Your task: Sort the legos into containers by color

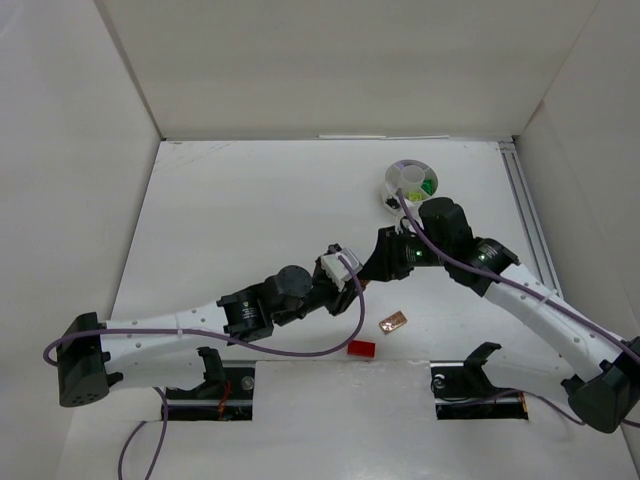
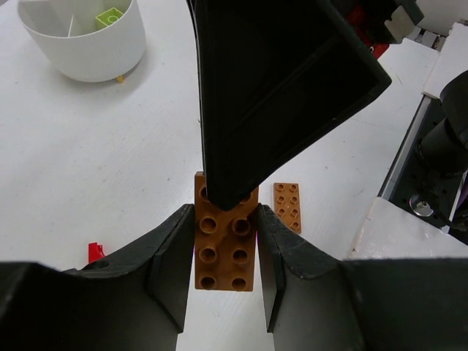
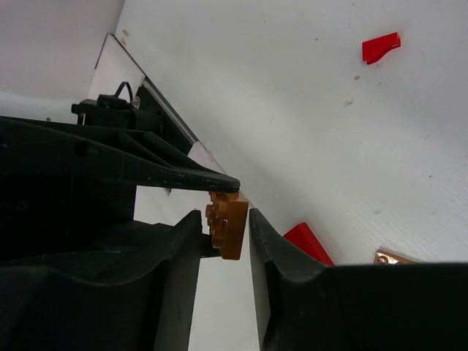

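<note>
White dish (image 1: 398, 178) at the far right of the table (image 1: 250, 200), with a lime brick (image 2: 110, 16) and green pieces (image 1: 428, 185) in its wedge sections. Mid-table, an orange-brown brick (image 2: 223, 272) pinched in the left gripper (image 2: 224, 248). Straddled at its other end by the right gripper (image 3: 225, 219); cannot tell whether clamped.

Orange-brown brick (image 2: 224, 245) clamped; lime brick (image 2: 110, 16) in dish (image 2: 80, 58).

Left claw (image 2: 224, 245) clamped; right claw (image 3: 225, 223) astride the brick's end, jaws narrow.

orange-brown brick (image 2: 224, 256) far end hidden behind right tool (image 3: 225, 223), dish (image 2: 88, 58) cut by top edge
</note>
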